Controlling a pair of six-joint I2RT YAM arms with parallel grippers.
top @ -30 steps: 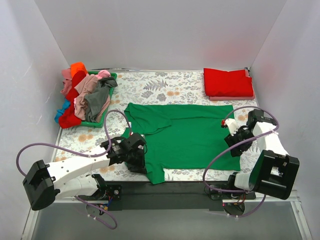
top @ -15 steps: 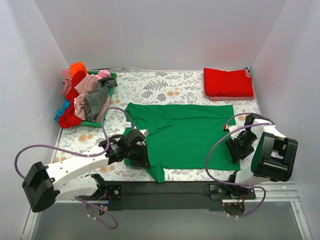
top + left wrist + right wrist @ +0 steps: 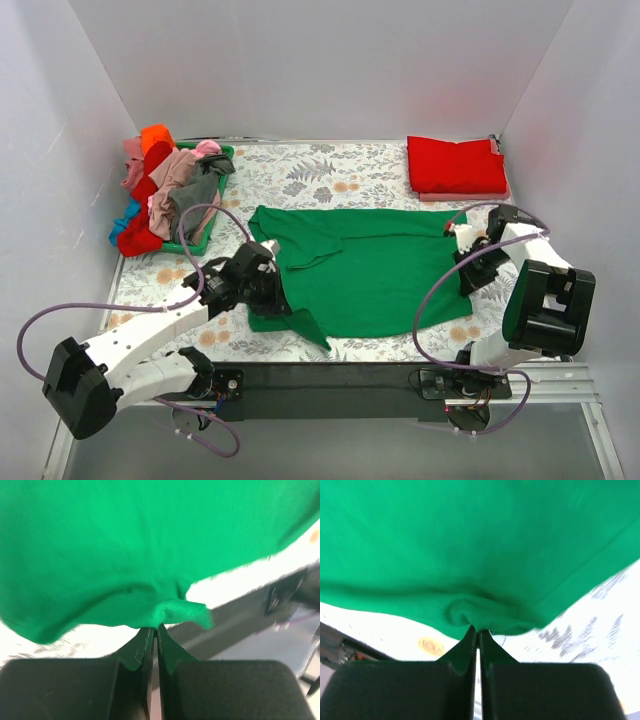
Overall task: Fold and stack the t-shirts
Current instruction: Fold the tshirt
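A bright green t-shirt (image 3: 370, 270) lies spread across the middle of the floral cloth, one sleeve folded in at its back left. My left gripper (image 3: 268, 293) is shut on the shirt's near-left edge and holds it lifted; in the left wrist view the green fabric (image 3: 125, 545) bunches at the gripper (image 3: 156, 626). My right gripper (image 3: 466, 268) is shut on the near-right edge, and the right wrist view shows the cloth (image 3: 470, 540) puckered at the gripper (image 3: 478, 630). A folded red t-shirt (image 3: 455, 165) lies at the back right on a pink one (image 3: 465, 196).
A green basket (image 3: 196, 246) at the back left is heaped with unfolded shirts (image 3: 165, 190) in red, orange, pink, grey and blue. The grey-white floral cloth (image 3: 320, 170) covers the table. A black rail (image 3: 330, 380) runs along the near edge by the arm bases.
The right gripper swung in from the shirt's right side and shut on its near-right edge. The left gripper moved away from the rail, pulling the near-left corner up and inward.
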